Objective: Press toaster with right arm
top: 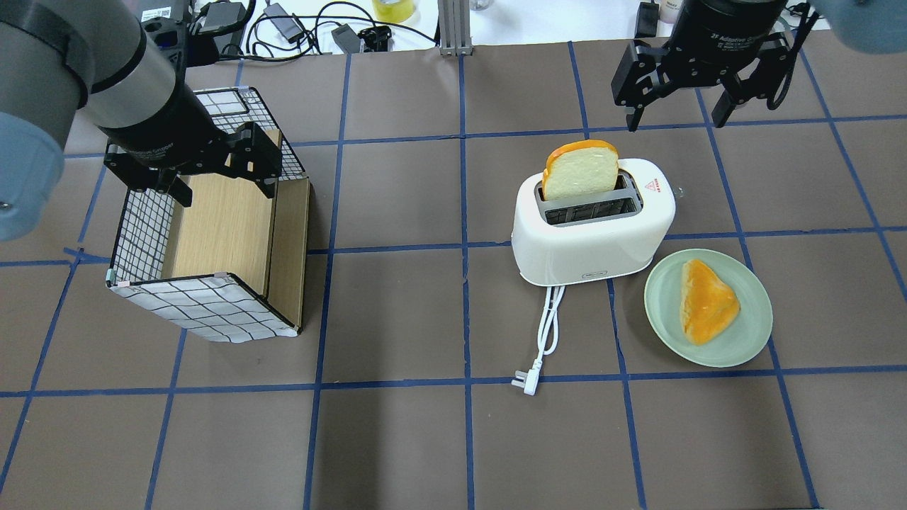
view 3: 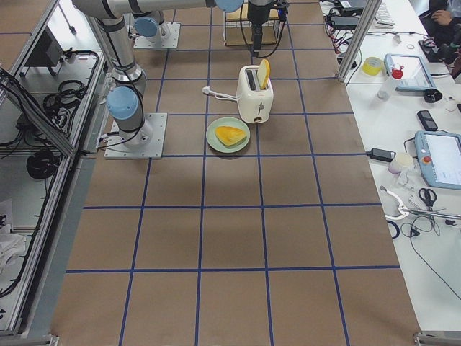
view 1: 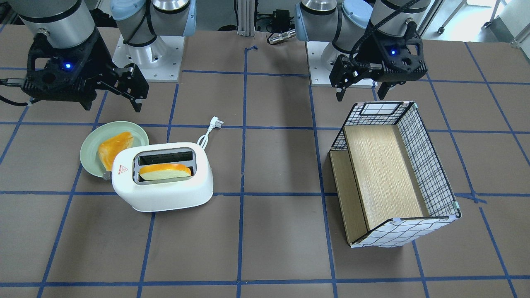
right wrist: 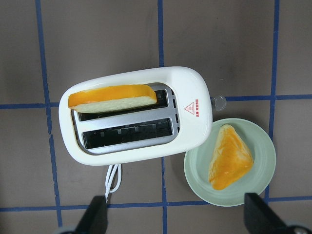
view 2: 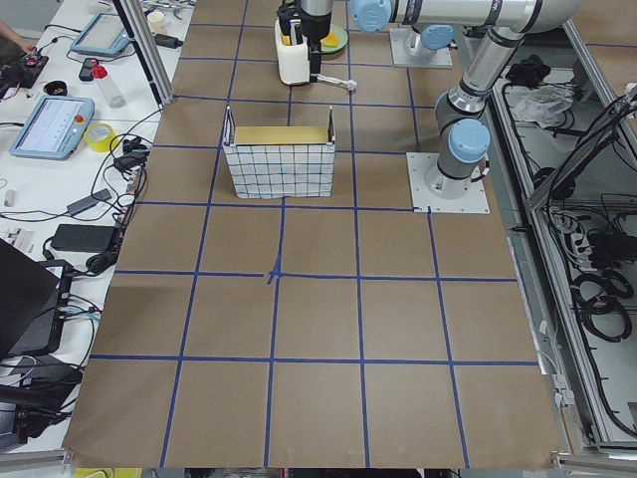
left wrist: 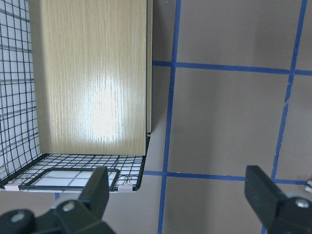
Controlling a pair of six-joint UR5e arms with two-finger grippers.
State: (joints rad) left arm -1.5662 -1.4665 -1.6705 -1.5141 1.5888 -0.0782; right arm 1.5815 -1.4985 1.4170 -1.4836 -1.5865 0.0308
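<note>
The white two-slot toaster (top: 592,241) stands on the table with a red triangle sticker at one end and its cord and plug (top: 528,379) lying loose. A bread slice (top: 579,170) stands up out of one slot. The toaster also shows in the front-facing view (view 1: 165,194) and in the right wrist view (right wrist: 136,151). My right gripper (top: 674,122) hangs open and empty, well above the toaster and touching nothing; its fingers (right wrist: 97,217) frame the bottom of the right wrist view. My left gripper (top: 225,191) is open and empty over the basket.
A green plate (top: 751,340) with a piece of orange bread (top: 705,301) lies next to the toaster's sticker end. A small round knob (right wrist: 218,101) sits at that end. A wire basket with a wooden insert (top: 212,227) stands on the robot's left side.
</note>
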